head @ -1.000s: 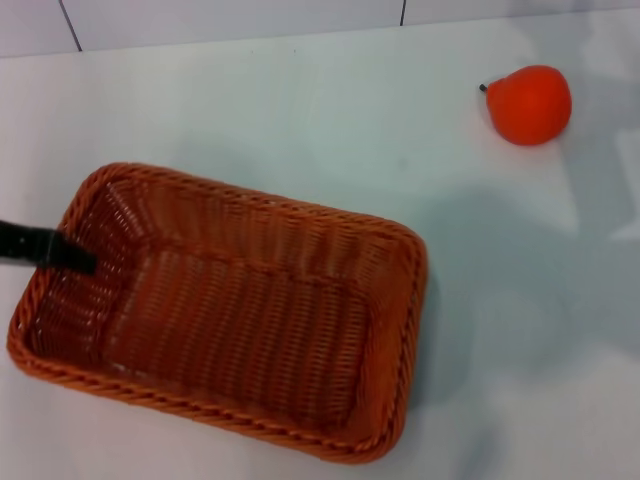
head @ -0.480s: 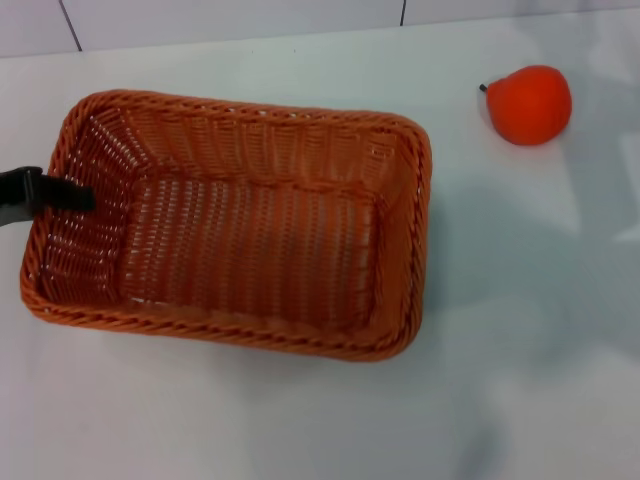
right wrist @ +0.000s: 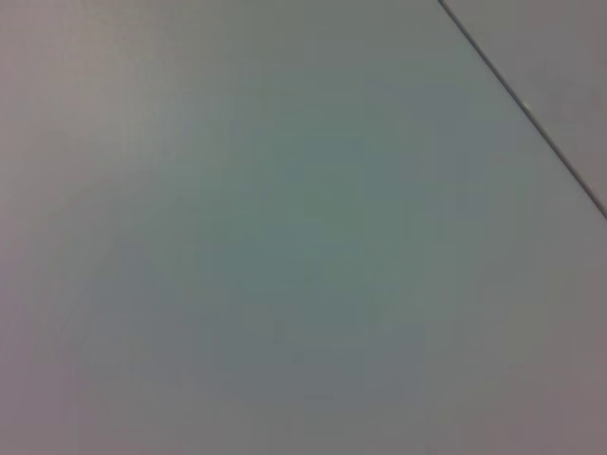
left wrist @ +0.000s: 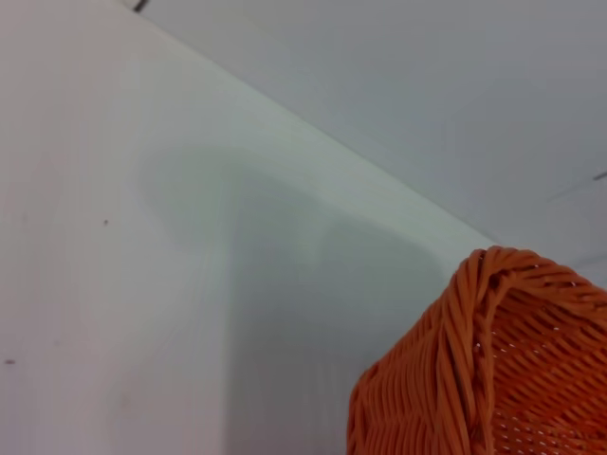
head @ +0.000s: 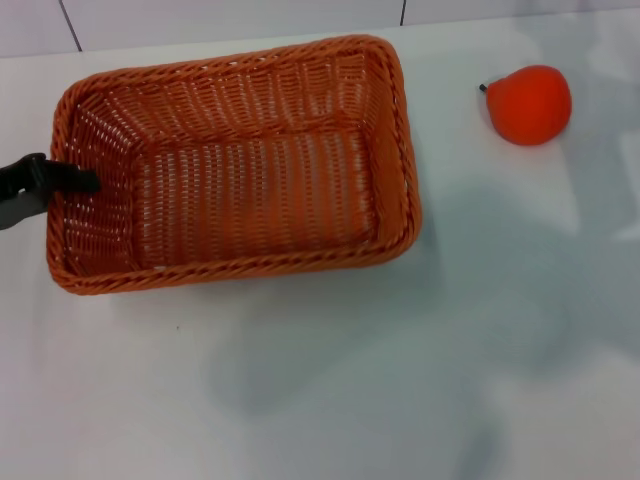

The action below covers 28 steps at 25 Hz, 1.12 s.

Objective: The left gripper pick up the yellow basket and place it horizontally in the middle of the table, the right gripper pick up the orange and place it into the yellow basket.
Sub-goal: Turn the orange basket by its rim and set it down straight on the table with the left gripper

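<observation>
The basket [head: 230, 268], an orange-brown woven wicker rectangle, lies lengthwise across the left and middle of the head view, its right end angled slightly away. My left gripper [head: 62, 181] reaches in from the left edge and is shut on the basket's left short rim. A broad shadow on the table [head: 330, 400] in front of the basket suggests it is held off the surface. A corner of the basket [left wrist: 493, 379] shows in the left wrist view. The orange [head: 530, 104] sits on the table at the far right, apart from the basket. My right gripper is out of view.
The white table ends at a tiled wall [head: 230, 18] just behind the basket. The right wrist view shows only plain white surface with one dark seam line [right wrist: 531, 114].
The basket, held by my left gripper, has swung and moved away from me toward the back of the table, its long side now nearly level. The orange has not moved.
</observation>
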Available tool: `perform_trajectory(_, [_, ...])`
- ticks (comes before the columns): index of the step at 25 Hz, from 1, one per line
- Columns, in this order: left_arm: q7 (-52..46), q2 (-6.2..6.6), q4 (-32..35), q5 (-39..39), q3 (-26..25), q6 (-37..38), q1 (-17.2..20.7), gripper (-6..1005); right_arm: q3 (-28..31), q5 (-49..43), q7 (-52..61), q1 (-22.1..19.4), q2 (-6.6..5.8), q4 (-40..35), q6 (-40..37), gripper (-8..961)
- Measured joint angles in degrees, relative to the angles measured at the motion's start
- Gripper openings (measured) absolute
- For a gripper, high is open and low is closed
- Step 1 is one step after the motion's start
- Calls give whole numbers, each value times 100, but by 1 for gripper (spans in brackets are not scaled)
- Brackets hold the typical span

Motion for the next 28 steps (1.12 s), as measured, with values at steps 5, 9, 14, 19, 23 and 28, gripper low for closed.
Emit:
perform_trajectory(5, [0, -3, -235, -54, -17, -240, 26, 162, 7, 0, 0, 3, 0, -18, 49, 906])
perform_trajectory(9, [-54, 3, -304, -120, -25, -274, 30, 162, 9, 0, 0, 12, 0, -25, 49, 906])
perform_trajectory(14, [-71, 9, -374, -202, -15, -274, 33, 221, 8, 0, 0, 23, -2, -39, 49, 905])
perform_trajectory(19, [10, 30, -398, -276, -11, -276, 72, 381, -53, -18, -2, 32, -9, -47, 49, 905])
perform_trajectory(23, [475, 69, -347, -451, -33, -374, 119, 560, -161, -41, -37, 38, -18, -54, 49, 905])
perform_trajectory(28, [1795, 173, -358, -1313, -49, -836, 363, 668, -882, -198, 61, -116, -49, -398, 67, 904])
